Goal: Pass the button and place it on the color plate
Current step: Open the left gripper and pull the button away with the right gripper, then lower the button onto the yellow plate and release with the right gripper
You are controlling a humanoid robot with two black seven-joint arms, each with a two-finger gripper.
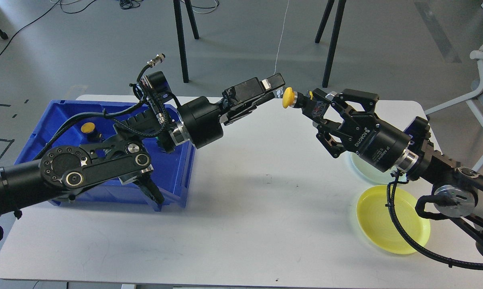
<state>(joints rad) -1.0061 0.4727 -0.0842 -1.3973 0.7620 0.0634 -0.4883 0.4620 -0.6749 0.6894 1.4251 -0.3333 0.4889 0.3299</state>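
Observation:
A button with a yellow cap (287,97) and a dark body is held sideways above the white table (241,224), cap pointing left. My right gripper (317,109) is shut on its body. My left gripper (270,89) is just left of the cap, apart from it, open and empty. A yellow plate (386,230) lies at the table's right front. A pale green plate (364,168) lies behind it, partly hidden by my right arm. A second yellow button (88,128) sits in the blue bin (61,114).
The blue bin stands on the table's left, under my left arm. Black stand legs (181,40) rise behind the table's far edge. A white chair (482,80) is at the far right.

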